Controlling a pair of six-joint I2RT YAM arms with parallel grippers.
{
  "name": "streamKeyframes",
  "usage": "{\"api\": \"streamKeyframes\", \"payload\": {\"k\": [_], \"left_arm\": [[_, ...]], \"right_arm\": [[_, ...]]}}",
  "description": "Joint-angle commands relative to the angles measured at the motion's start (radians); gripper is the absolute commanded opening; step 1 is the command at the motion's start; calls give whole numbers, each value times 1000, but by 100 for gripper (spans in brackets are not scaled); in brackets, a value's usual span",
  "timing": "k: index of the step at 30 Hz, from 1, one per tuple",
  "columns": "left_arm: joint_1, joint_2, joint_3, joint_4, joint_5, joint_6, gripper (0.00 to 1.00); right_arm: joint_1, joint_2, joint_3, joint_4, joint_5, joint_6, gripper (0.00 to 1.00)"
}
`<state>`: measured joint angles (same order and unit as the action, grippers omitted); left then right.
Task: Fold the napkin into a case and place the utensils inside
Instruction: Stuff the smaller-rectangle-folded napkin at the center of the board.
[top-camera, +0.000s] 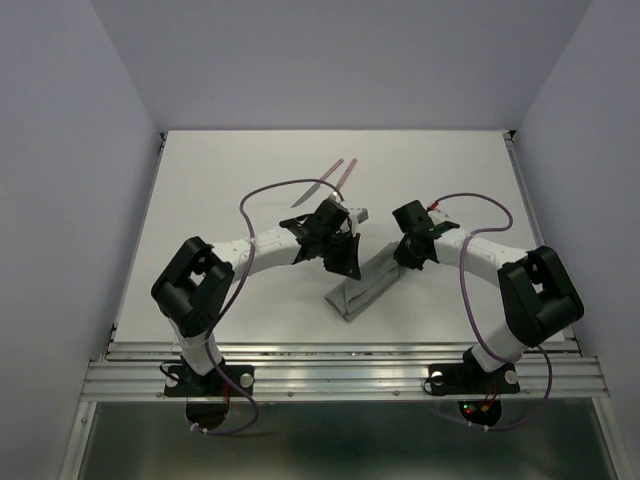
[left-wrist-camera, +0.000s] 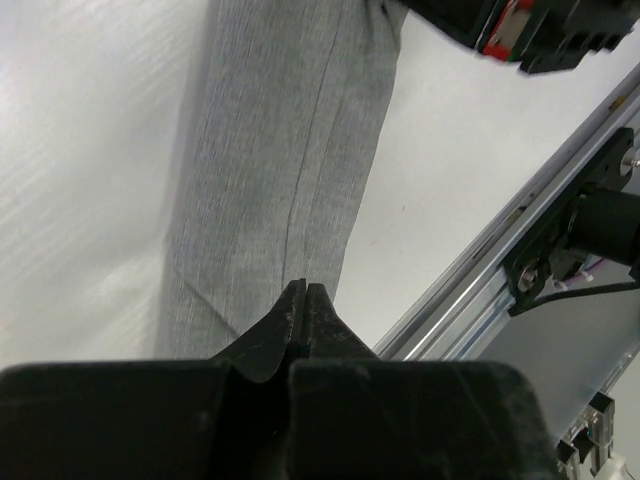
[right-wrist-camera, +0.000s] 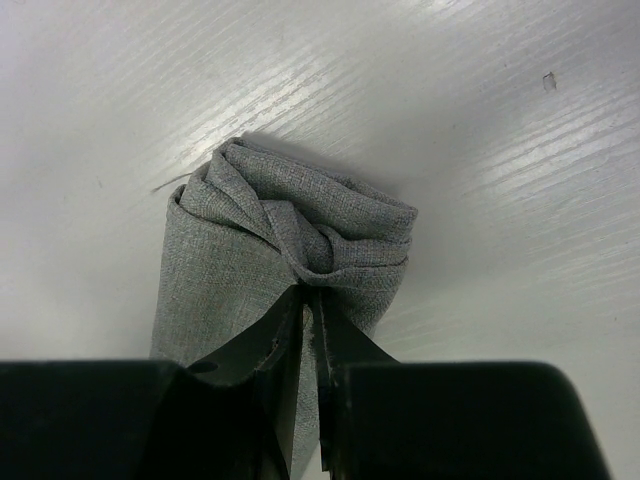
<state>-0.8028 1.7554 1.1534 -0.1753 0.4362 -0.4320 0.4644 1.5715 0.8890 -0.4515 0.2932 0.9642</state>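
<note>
Grey case (top-camera: 365, 290) lies diagonal on the table (top-camera: 220, 180), folded narrow. R gripper (right-wrist-camera: 310, 300) is pinching a bunched layer at its far end. L gripper (left-wrist-camera: 303, 300) is clenched tight, tips over the near end. Utensils (top-camera: 335, 175) sit close together, twd the far edge.

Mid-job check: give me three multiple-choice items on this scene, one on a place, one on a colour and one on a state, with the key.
1. Where do the slim pink-handled knife and fork lie?
A inside the cloth
B far back on the white table, apart from the cloth
C in a gripper

2. The thin folded cloth napkin is:
A grey
B red
C white

3. The right gripper is:
A wide open
B out of view
C closed on the napkin's bunched end

Key: B, they lie on bare tabletop, away from the cloth; A, it looks grey in every view; C, the folds gather where it pinches.
</note>
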Motion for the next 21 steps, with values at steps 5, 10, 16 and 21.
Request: {"api": "streamKeyframes", "payload": {"k": [5, 10, 16, 21], "left_arm": [[-1, -83, -144, 8, 2, -34, 0], [-13, -27, -181, 69, 29, -51, 0], [-35, 52, -161, 106, 53, -63, 0], [-36, 6, -149, 71, 35, -53, 0]], "right_arm": [[-6, 13, -10, 28, 4, 2, 15], [-6, 10, -2, 25, 1, 1, 15], [-6, 9, -15, 25, -3, 10, 15], [-6, 1, -24, 25, -3, 8, 15]]}}
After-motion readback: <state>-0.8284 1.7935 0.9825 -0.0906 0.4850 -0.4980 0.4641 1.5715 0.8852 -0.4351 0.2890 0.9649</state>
